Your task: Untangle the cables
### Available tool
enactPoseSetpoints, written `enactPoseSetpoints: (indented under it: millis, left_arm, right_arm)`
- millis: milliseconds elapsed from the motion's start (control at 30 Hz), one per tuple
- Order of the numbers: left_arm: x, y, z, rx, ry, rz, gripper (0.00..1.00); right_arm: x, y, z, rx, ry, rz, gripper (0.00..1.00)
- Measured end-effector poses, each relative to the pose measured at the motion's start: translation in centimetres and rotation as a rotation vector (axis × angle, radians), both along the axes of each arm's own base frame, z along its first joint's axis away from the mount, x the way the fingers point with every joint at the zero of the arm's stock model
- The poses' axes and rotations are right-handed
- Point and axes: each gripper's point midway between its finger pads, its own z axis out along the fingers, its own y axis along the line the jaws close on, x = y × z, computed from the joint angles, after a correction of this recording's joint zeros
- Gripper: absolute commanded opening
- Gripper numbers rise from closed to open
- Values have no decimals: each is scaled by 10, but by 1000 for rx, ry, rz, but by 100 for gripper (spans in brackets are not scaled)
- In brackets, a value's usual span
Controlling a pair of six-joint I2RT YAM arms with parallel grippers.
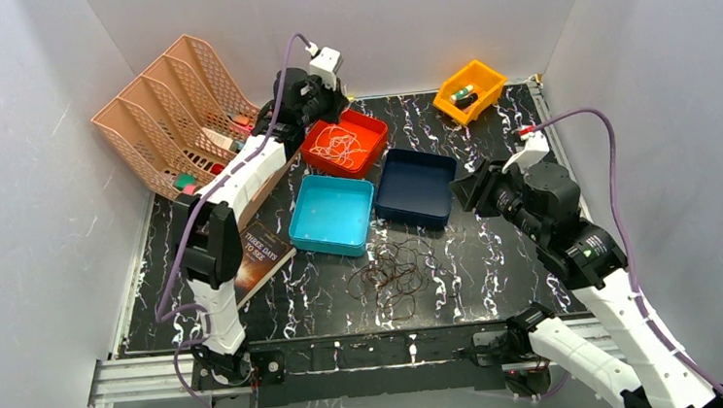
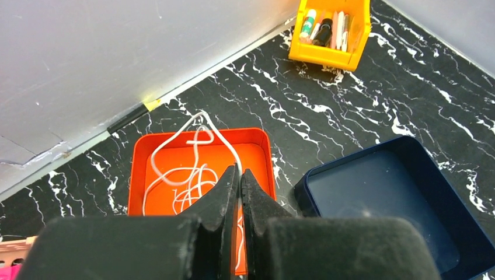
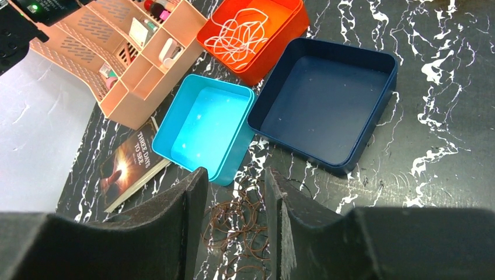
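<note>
A white cable (image 2: pixel 175 175) lies coiled in the red tray (image 2: pixel 140 169), seen in the top view too as the white cable (image 1: pixel 338 145) in the red tray (image 1: pixel 372 131). My left gripper (image 2: pixel 240 170) hovers over that tray, shut on one strand of the white cable that runs up to its tips; from above, the left gripper (image 1: pixel 323 105) is at the tray's far edge. A reddish-brown cable (image 3: pixel 239 221) tangled with thin black cable (image 3: pixel 303 184) lies on the table. My right gripper (image 3: pixel 236 175) hangs open at the navy tray's right side, touching nothing.
A cyan tray (image 1: pixel 334 211) and a navy tray (image 1: pixel 417 185) sit side by side behind the tangle. A yellow bin (image 1: pixel 470 88) with small items stands at the back right. A pink organiser (image 1: pixel 175 111) and a book (image 1: pixel 259 256) are on the left.
</note>
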Motion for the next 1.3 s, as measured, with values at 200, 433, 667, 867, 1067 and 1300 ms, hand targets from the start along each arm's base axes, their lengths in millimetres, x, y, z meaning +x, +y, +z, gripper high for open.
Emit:
enactPoseSetpoints:
  millis: [200,433,667,867,1067,1300]
  left_arm:
    - [7,1,-17,6,15,-3,0]
    - [6,0,-29,7,27,-11,0]
    - [9,-1,-76,42,122,-7,0]
    - [9,4,-136,107,255,15,0]
    - [14,8,-161,137,319,42,2]
    - [28,9,-163,130,320,57,2]
  right_arm:
    - [-3,-2,-8,-10,20,-1,49]
    - [-2,-1,-10,-13,27,0,50]
    - [-2,-1,-15,-18,38,0,50]
    - [-2,-1,-18,-22,46,0,50]
    - [-2,-1,-18,-22,47,0,50]
    - [-2,0,-18,-19,49,2,50]
